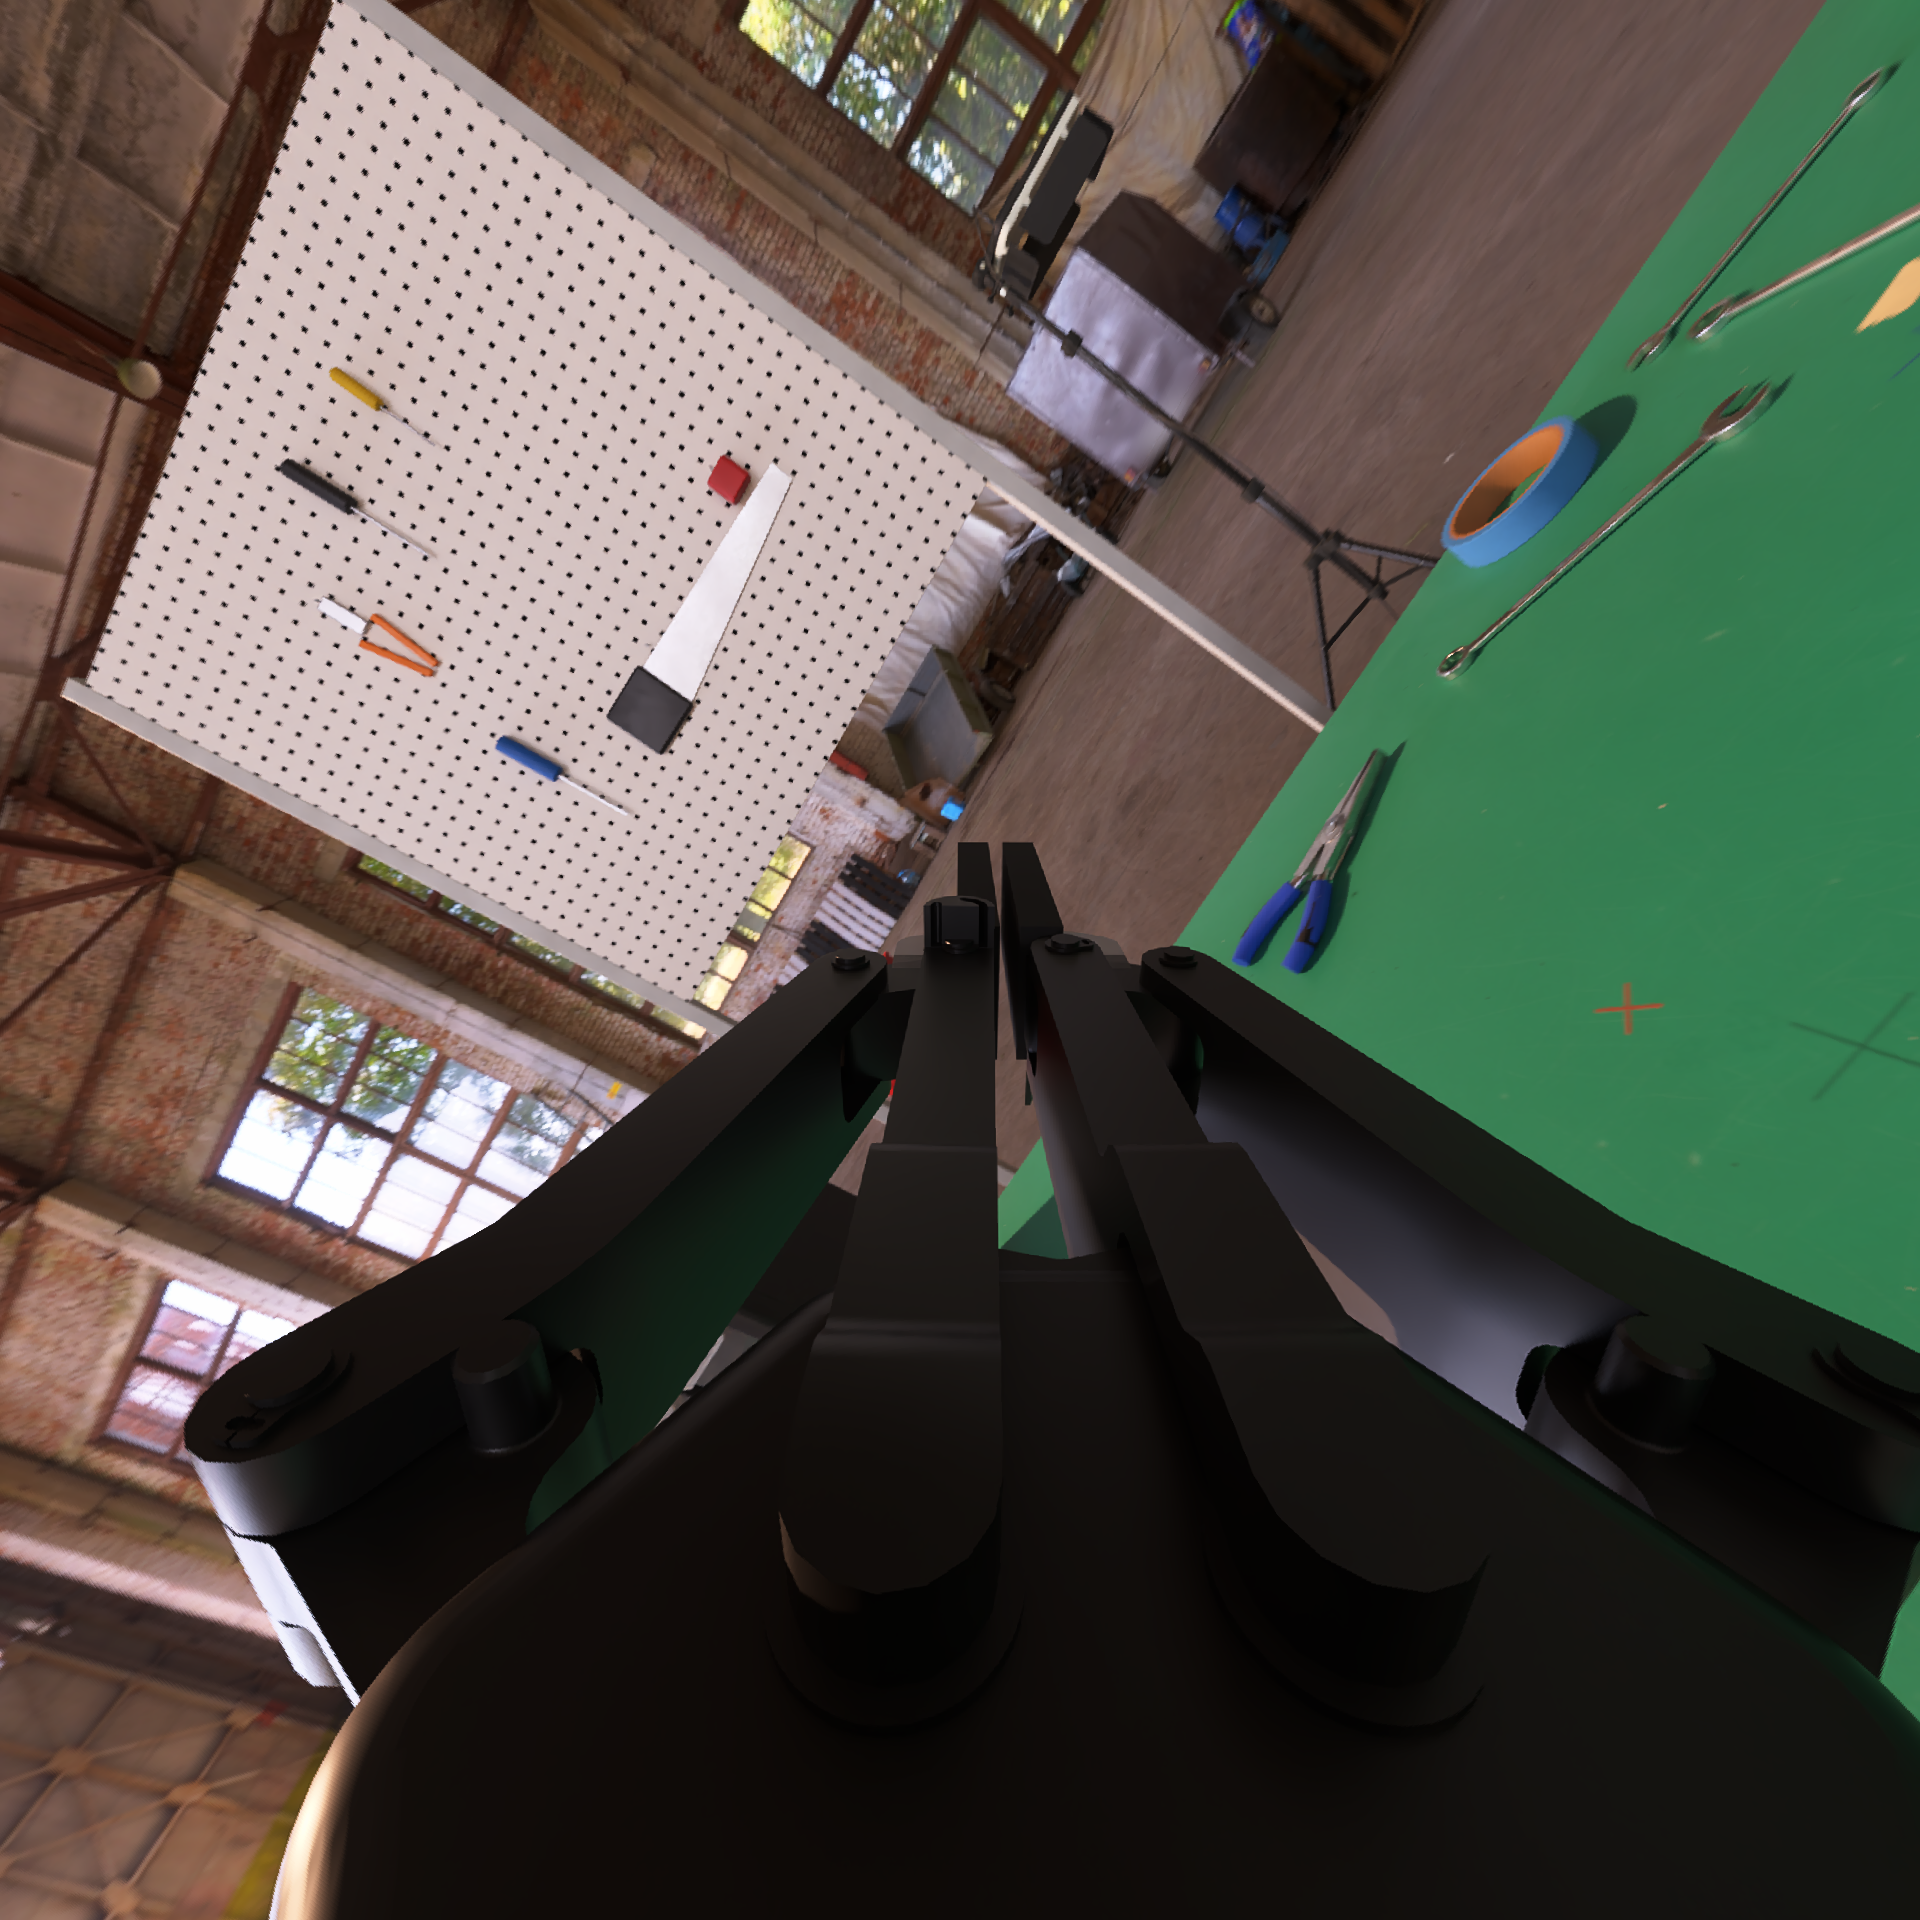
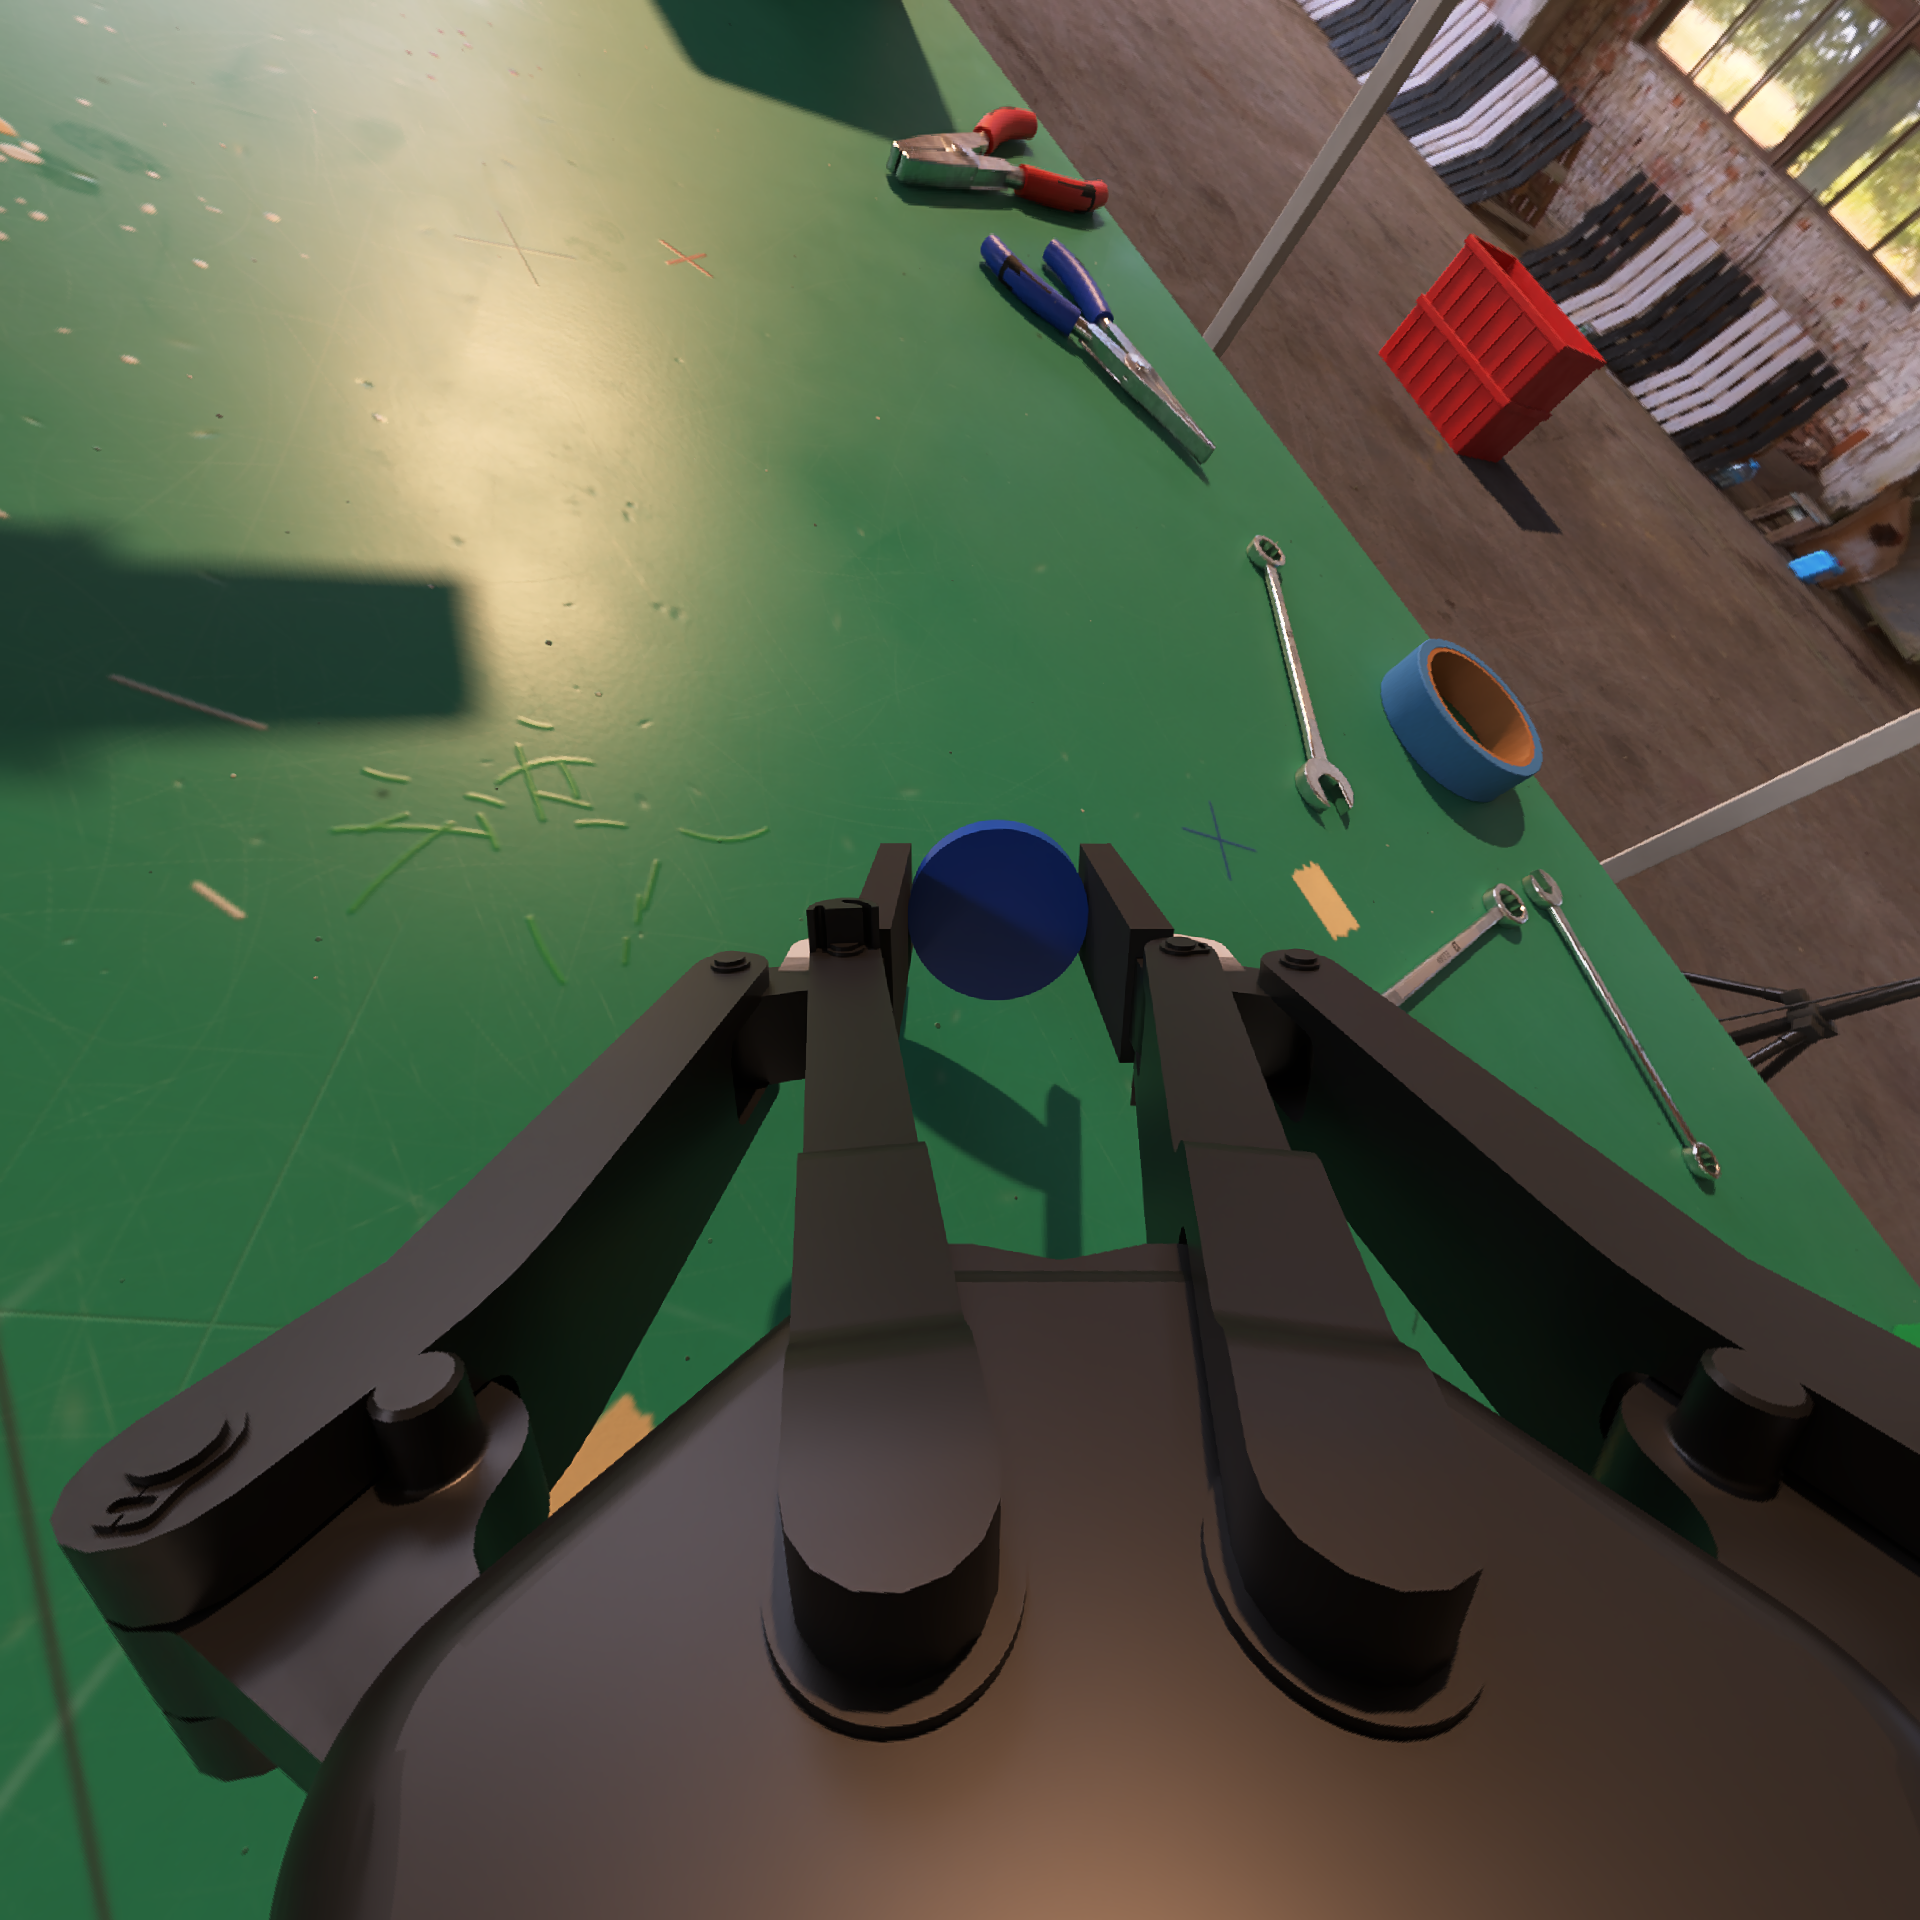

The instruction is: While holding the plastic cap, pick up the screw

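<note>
The green bench point(image 2: 644, 436) fills most of the right wrist view, with blue-handled pliers point(image 2: 1091, 332), a roll of blue tape point(image 2: 1460, 722) and a wrench point(image 2: 1297, 675) lying along its far edge. The right hand point(image 2: 997, 909) is clenched on the blue plastic cap point(image 2: 997, 914), which sits squarely between its finger pads, raised off the bench. The left hand point(image 1: 1000, 894) is pressed almost closed with only a sliver of gap; whether the screw is pinched there cannot be told.

Dk blue cap point(image 2: 997, 909), green table point(image 2: 623, 520), black-dotted white pegboard point(image 1: 499, 416).
</note>
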Controlling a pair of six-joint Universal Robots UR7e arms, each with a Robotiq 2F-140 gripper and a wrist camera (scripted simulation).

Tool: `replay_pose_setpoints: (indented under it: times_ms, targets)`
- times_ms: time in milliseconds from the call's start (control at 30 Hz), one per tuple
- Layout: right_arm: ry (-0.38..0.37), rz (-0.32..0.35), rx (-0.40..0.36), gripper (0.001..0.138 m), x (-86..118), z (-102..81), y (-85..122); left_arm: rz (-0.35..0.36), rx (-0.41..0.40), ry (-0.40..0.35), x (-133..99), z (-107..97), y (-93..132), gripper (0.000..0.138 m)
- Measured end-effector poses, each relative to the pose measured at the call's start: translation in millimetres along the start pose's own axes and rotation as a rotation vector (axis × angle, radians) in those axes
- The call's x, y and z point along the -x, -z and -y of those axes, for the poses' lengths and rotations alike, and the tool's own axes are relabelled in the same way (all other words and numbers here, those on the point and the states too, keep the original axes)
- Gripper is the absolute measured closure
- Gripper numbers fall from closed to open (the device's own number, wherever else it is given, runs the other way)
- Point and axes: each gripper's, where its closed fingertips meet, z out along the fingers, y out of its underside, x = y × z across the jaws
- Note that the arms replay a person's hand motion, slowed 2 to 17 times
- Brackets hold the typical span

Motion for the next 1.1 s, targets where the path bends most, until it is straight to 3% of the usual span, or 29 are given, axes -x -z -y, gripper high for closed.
replay_pose_setpoints:
  times_ms: [233, 600, 1100]
  targets:
    - [-0.005, -0.003, 0.0, 0.096, -1.4, -1.2, 0.8, 0.034, 0.094, -0.04, 8.1, -14.0, -20.2, 0.136]
    - [-0.009, 0.0, 0.003, 0.096, -1.6, -2.5, 0.3, 0.014, 0.234, -0.012, 4.7, -45.5, -36.6, 0.136]
    - [0.002, 0.008, 0.008, 0.096, 1.7, -1.6, -1.2, 0.028, 0.25, 0.005, 3.9, -53.7, -37.8, 0.137]
